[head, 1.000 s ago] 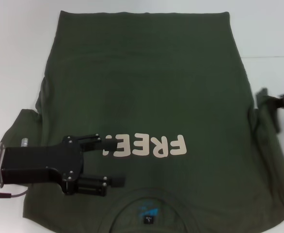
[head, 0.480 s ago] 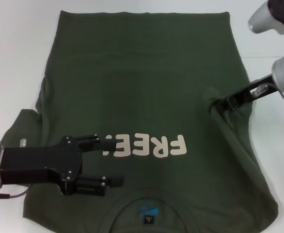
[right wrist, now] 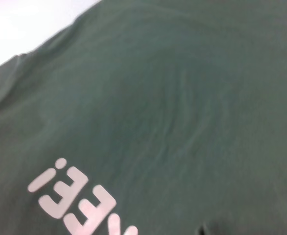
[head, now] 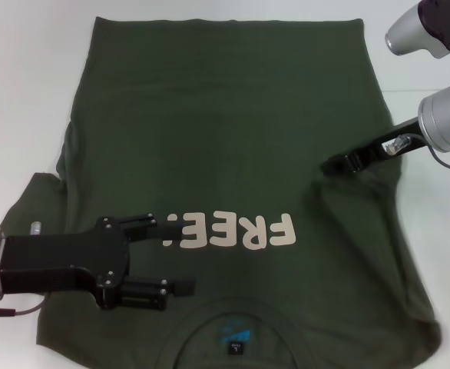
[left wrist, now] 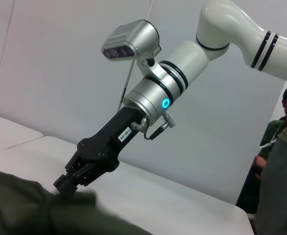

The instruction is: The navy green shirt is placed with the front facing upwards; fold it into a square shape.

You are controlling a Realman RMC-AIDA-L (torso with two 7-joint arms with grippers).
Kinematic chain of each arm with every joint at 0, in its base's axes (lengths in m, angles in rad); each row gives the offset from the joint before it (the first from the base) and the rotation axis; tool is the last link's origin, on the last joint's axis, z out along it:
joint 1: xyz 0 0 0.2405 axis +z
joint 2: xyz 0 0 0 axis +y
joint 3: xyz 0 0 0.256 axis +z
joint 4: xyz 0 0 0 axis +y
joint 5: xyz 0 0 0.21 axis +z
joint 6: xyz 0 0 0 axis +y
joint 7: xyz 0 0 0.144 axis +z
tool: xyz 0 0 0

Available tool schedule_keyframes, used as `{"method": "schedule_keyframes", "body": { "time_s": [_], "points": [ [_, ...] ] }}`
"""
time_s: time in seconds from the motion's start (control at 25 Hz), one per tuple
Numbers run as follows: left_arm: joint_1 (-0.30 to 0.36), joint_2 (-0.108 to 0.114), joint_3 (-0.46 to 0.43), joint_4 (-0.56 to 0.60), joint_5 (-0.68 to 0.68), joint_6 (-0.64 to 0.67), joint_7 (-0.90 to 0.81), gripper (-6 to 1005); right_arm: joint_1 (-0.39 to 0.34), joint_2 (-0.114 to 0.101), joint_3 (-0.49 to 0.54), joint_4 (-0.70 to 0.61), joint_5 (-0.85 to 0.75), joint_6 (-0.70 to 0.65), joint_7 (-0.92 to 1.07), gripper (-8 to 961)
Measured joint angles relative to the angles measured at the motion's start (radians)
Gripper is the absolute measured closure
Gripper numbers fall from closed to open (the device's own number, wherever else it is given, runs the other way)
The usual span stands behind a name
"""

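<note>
1. We saw the navy green shirt (head: 225,154) spread front-up on the white table (head: 25,92), its collar at the near edge and its hem at the far edge.
2. The pale "FREE!" print (head: 233,231) lay across the chest and read upside down from the head camera; a small blue print and a black tag (head: 233,348) showed inside the collar.
3. The right gripper (head: 339,162) was over the right half of the shirt, with its fingers pinched shut on a bunch of the fabric.
4. The cloth rose to a peak at that pinch, and creases ran from it toward the near right corner, so the right side was being drawn inward over the body.
5. In the left wrist view, the same gripper (left wrist: 65,183) held a raised ridge of dark cloth just above the table.
6. The left gripper (head: 177,257) was over the near left part of the shirt, beside the print, with its two fingers spread apart and nothing between them.
7. The left sleeve (head: 37,200) lay flat on the table.
</note>
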Motion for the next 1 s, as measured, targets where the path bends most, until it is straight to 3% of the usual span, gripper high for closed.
{"method": "schedule_keyframes", "body": {
  "time_s": [0.2,0.56,0.8,1.0],
  "points": [
    [0.0,0.0,-0.002,0.0,0.0,0.0,0.0,83,-0.013,0.0,-0.001,0.0,0.069,0.001,-0.051,833],
    [-0.002,0.001,-0.002,0.0,0.0,0.0,0.0,83,-0.046,-0.002,0.028,-0.021,0.13,-0.03,-0.132,409],
    [-0.002,0.0,-0.003,0.001,0.0,0.0,-0.002,83,-0.153,-0.019,0.076,-0.061,0.32,-0.087,-0.312,260],
    [-0.001,-0.002,-0.014,0.0,-0.001,-0.003,-0.005,84,-0.267,-0.02,0.118,-0.058,0.48,-0.212,-0.615,179]
  ]
}}
